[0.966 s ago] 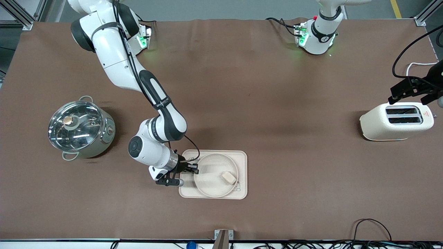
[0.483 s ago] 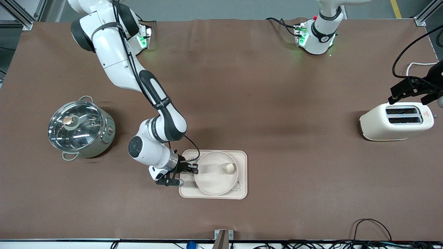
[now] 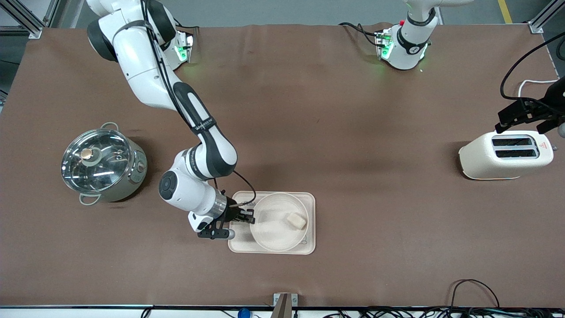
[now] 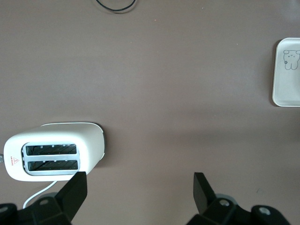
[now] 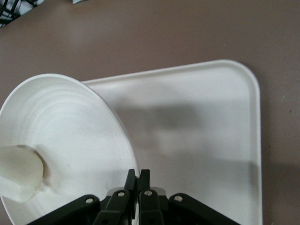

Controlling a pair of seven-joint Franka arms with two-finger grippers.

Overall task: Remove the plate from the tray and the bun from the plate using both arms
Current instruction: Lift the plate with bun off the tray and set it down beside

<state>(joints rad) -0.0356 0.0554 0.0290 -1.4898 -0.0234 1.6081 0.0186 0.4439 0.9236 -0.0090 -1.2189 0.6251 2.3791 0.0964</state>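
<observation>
The round cream-white plate (image 3: 273,232) is over the rabbit tray (image 3: 310,201), tilted, with its rim pinched by my right gripper (image 3: 250,217) at the edge toward the right arm's end. The small pale bun (image 3: 296,221) lies inside the plate, toward the left arm's end. In the right wrist view the right gripper (image 5: 138,174) is shut on the plate (image 5: 70,136) rim, with the bun (image 5: 18,174) in the dish and the tray (image 5: 197,122) beneath. My left gripper (image 3: 525,115) waits open and empty above the toaster; it also shows in the left wrist view (image 4: 139,180).
A lidded steel pot (image 3: 103,165) stands toward the right arm's end. A cream toaster (image 3: 505,154) stands toward the left arm's end, also in the left wrist view (image 4: 54,150). A corner of the tray (image 4: 287,70) shows there. Cables lie along the table's near edge.
The plate has shifted and tilted in my right gripper's hold, and the bun has slid about inside it. The right arm's elbow has moved slightly. The left arm has not moved.
</observation>
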